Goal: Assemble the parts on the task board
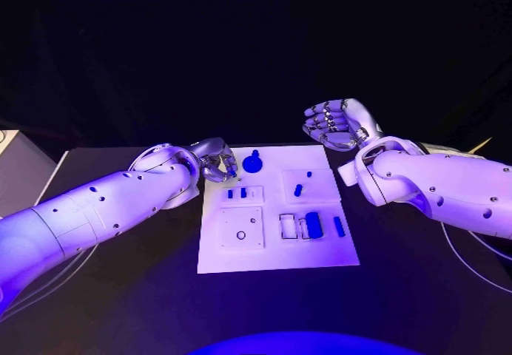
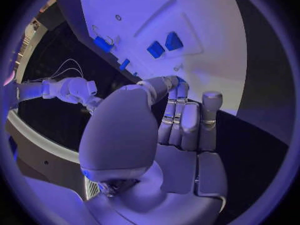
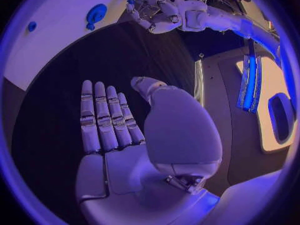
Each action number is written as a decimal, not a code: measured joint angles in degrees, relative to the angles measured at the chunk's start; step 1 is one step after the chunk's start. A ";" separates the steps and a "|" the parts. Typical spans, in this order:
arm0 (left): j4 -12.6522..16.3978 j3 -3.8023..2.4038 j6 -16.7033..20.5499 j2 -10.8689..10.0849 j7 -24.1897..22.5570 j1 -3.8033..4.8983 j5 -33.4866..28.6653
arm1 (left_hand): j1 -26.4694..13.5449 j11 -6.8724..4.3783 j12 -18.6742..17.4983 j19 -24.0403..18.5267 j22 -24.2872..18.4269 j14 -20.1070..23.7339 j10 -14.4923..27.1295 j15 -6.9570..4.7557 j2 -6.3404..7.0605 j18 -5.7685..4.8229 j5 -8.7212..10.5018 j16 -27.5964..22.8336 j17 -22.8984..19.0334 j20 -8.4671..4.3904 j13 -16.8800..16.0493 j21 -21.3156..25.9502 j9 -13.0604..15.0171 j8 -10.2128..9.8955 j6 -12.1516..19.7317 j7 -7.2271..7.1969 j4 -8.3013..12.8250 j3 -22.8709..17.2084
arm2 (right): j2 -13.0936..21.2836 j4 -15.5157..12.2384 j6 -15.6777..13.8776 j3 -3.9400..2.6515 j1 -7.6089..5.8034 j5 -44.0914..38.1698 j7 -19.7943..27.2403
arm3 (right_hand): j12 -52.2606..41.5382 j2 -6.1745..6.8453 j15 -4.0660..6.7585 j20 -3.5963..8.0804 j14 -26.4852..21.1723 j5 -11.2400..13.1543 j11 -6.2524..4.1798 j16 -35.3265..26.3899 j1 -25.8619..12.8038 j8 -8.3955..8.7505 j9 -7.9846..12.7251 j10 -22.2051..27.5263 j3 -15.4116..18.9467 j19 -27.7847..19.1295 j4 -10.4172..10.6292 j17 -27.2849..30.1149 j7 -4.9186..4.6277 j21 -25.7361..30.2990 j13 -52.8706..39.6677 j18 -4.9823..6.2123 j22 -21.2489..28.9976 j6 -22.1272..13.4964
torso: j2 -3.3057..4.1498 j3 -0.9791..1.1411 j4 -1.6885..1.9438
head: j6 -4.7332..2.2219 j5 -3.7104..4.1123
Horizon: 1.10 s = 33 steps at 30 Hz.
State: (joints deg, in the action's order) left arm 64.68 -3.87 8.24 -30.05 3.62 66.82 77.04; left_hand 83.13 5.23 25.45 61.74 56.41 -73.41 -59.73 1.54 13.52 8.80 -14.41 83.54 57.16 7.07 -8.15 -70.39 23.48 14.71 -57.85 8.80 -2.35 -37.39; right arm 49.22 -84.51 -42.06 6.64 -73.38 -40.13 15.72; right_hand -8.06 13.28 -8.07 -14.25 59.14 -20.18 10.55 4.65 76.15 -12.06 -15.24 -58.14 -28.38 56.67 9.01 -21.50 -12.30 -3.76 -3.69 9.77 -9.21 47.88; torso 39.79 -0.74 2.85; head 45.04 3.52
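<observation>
Table and task board (image 1: pixel 277 262) viewed steeply from above by the head camera, left hand (image 2: pixel 181 120) seen close from behind by its wrist camera facing the board (image 2: pixel 206 40), right hand (image 3: pixel 109 120) likewise, board corner (image 3: pixel 56 30) shared by all views.

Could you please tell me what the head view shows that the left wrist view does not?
Head view: the right hand, holding nothing, beyond the far right corner of the white board, and the round-topped blue piece at the board's far end. Left wrist view: the left hand close up, its fingertips apparently pinching a small blue piece. Both: the left hand, the board and other blue pieces on it.
</observation>
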 measured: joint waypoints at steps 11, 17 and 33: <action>-2.18 0.10 -0.23 1.83 0.15 -0.02 0.02 | 0.00 0.00 -0.24 0.00 0.05 0.00 -0.40 0.00 0.00 0.00 0.00 0.00 0.15 0.00 0.00 0.00 0.00 -0.06 0.01 0.00 0.00 0.00 | -0.11 -0.03 0.05 0.00 0.00 0.00 0.00 | 0.00 0.00 0.00 0.00 0.00 0.00 0.00 0.00 0.00 0.00 0.00 0.00 0.00 0.00 0.00 0.00 0.00 0.00 0.00 0.00 0.00 0.00 | 0.03 0.05 -0.07 | 0.10 -0.10; -3.02 0.30 -0.34 2.64 0.13 -0.06 0.03 | 0.00 0.00 -0.23 0.00 0.22 0.00 -0.40 0.00 0.00 0.00 0.00 0.00 0.21 0.00 0.00 0.00 0.00 -0.07 0.01 0.00 0.00 0.00 | -0.15 -0.04 0.06 0.00 0.00 0.00 0.00 | 0.22 0.00 0.00 0.00 0.00 0.00 0.00 0.00 0.00 0.00 0.00 0.00 0.00 0.00 0.00 0.10 0.00 0.00 -0.01 0.00 0.12 0.00 | 0.04 0.05 -0.11 | 0.20 -0.07; -4.05 0.56 -1.02 3.43 0.10 -0.34 0.11 | 0.01 0.01 -0.23 0.00 0.21 0.00 -0.39 0.00 0.01 0.00 0.00 0.00 0.20 0.00 0.00 0.00 -0.02 -0.08 0.02 -0.01 0.00 0.00 | -0.18 -0.11 0.03 0.00 0.01 0.01 0.00 | 0.45 0.00 0.00 0.00 0.00 0.00 0.00 -0.32 0.00 0.00 0.06 0.00 0.16 0.00 -0.16 0.51 0.15 0.00 -0.01 0.00 0.58 0.15 | 0.00 -0.01 -0.05 | 0.48 0.23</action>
State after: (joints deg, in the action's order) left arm 60.63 -3.31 7.22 -26.62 3.73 66.49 77.15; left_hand 83.13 5.23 25.22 61.74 56.62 -73.41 -60.12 1.54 13.52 8.80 -14.41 83.53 57.37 7.07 -8.15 -70.39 23.46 14.63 -57.84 8.80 -2.36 -37.39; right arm 49.04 -84.62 -42.02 6.65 -73.37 -40.12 15.72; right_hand -7.62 13.28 -8.07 -14.25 59.14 -20.18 10.55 4.33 76.15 -12.06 -15.18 -58.14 -28.22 56.67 8.85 -21.00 -12.15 -3.76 -3.71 9.78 -8.63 48.03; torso 39.79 -0.75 2.79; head 45.52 3.75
